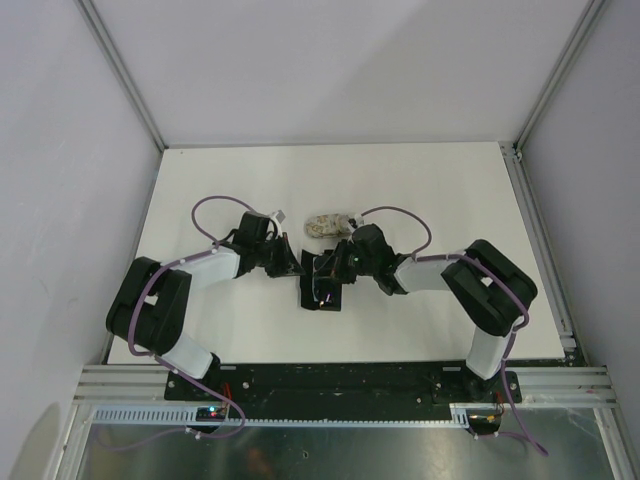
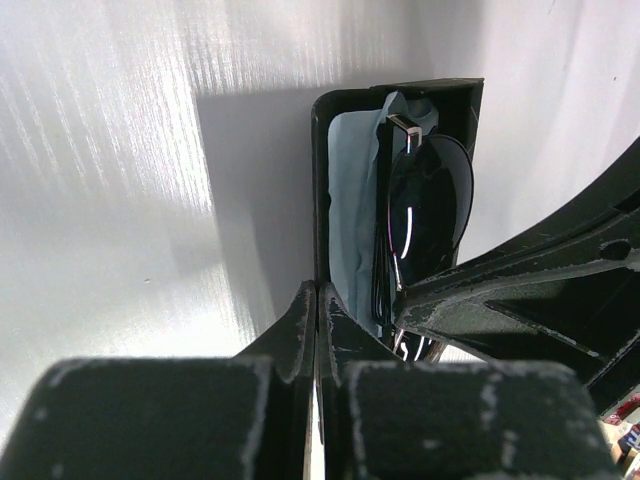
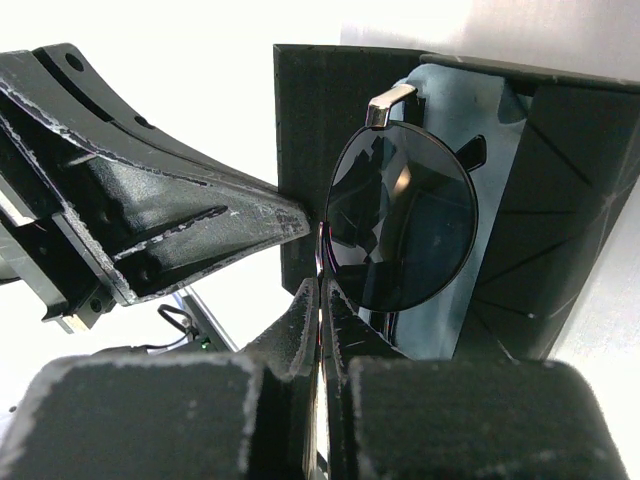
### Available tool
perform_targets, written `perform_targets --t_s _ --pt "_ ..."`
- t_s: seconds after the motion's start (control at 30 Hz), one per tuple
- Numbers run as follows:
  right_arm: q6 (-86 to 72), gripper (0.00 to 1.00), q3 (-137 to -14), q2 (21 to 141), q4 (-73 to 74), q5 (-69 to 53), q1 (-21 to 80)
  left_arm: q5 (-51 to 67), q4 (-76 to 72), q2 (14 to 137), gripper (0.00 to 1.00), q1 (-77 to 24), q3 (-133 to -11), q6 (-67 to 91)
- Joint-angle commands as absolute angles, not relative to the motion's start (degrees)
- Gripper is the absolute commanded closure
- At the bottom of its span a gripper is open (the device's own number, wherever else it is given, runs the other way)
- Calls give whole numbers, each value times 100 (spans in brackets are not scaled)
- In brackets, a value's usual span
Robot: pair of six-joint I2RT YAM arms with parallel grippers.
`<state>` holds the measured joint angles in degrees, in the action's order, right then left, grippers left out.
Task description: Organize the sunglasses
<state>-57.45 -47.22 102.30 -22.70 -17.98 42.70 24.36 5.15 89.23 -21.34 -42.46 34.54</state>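
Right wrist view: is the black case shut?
No, the case lies open, with the wire-frame sunglasses resting against its blue lining.

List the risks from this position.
1. The right gripper appears to pinch the wire-frame sunglasses at the lens rim. The thin frame could bend or slip.
2. The left gripper, shut on the edge of the black case, sits very near the right gripper. They could collide.
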Motion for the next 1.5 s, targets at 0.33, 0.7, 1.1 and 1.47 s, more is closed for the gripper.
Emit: perform_targets --t_s 0.33,0.7,1.1,1.47 --pt "-5937 100 -4685 10620 -3173 -1995 4236 2593 316 8862 100 -2101 -4456 3525" --pt "-6103 100 -4347 10579 -3488 -2058 4120 2556 316 8864 100 -2094 -4451 3519" --pt "-6164 100 -3854 10225 -3561 -1858 3994 2505 317 8838 100 -2083 -4439 3557" --pt "-6129 100 -3836 9872 -2860 -1214 4100 2485 316 8821 100 -2083 -4425 3573"
